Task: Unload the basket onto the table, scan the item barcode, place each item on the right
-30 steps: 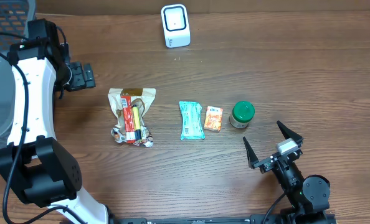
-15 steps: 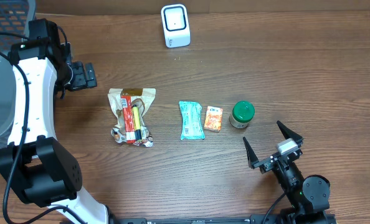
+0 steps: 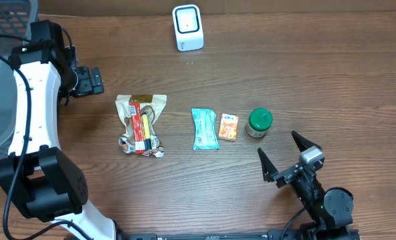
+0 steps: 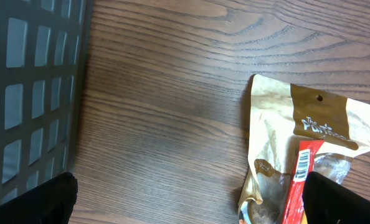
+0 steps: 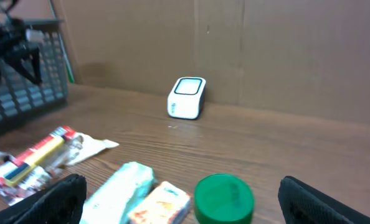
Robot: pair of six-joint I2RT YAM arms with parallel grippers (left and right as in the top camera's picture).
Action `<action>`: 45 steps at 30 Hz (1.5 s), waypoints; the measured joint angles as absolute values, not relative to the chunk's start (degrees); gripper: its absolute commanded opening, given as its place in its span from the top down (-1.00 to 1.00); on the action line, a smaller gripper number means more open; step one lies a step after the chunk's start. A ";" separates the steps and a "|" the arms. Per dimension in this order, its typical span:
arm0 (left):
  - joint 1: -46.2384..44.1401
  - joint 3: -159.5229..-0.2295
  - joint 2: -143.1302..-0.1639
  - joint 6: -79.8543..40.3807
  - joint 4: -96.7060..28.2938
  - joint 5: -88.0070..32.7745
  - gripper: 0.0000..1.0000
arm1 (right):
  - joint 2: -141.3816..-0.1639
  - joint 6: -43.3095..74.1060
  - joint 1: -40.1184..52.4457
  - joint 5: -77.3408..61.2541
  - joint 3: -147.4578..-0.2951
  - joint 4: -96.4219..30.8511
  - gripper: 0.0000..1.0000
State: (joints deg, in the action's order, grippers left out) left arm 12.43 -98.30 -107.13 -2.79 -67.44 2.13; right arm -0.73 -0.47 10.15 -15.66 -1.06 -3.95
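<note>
Snack bag (image 3: 141, 124), teal packet (image 3: 205, 129), orange box (image 3: 229, 127) in a row mid-counter (image 3: 331, 80), long axes running far-to-near, bag header toward far edge, green-lidded jar (image 3: 259, 123) upright at right end, scanner (image 3: 187, 27) at far edge, left gripper (image 3: 89, 81) and right gripper (image 3: 277, 143) spread wide, holding nothing.

White barcode scanner (image 3: 187, 27) upright at the far side of the table (image 3: 331, 73), well apart from a nearer row of items, tan snack pouch (image 3: 141, 123) lying flat with a red pack and a yellow stick on it, teal wrapped packet (image 3: 205, 129), small orange box (image 3: 229, 127) just beside it, green-lidded jar (image 3: 259, 123) upright
</note>
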 measured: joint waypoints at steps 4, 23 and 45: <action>12.43 -98.30 -107.13 -2.79 -67.46 2.09 -1.00 | -0.82 3.36 10.15 -14.94 -2.11 -9.80 -1.00; 12.43 -98.30 -107.13 -2.79 -67.40 1.91 -1.00 | -46.37 8.38 10.15 -13.39 -68.42 -58.67 -1.00; 12.43 -98.30 -107.13 -2.76 -67.31 1.91 -1.00 | -88.64 23.49 26.09 -12.12 -70.72 -56.86 0.02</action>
